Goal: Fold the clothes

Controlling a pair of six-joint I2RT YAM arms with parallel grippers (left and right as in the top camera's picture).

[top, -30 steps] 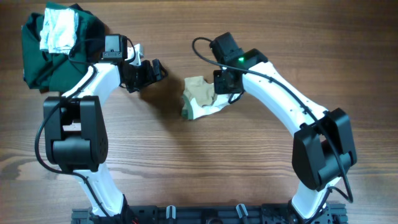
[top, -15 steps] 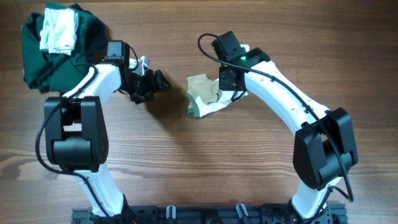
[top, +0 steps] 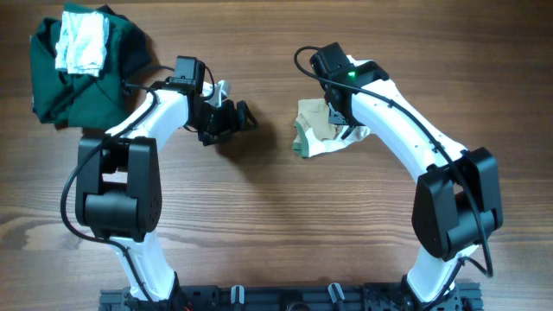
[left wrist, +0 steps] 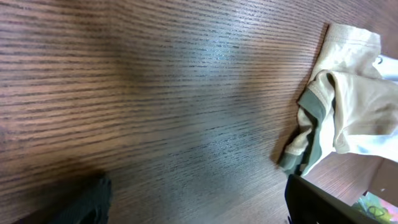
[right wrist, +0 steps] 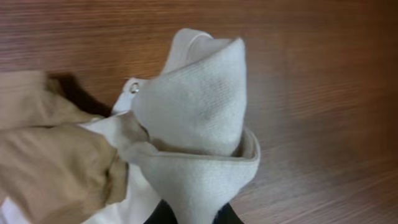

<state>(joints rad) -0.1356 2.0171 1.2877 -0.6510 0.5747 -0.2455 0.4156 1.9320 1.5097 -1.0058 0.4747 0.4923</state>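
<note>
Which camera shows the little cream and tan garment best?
The overhead view: nearly the whole crumpled garment shows, only one edge under the right arm. The left wrist view crops it at the frame's edge; the right wrist view shows just a close-up fold.

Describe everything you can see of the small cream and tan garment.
The garment is small, soft and crumpled, not yet folded flat. It has a khaki-tan part, a cream-white knit-looking part and dull green edging. The right wrist view also shows a small ring, perhaps a snap. It lies bunched on the wooden table, right of centre. The right claw pinches one cream corner and lifts it into a peak. Nothing else touches it.
</note>
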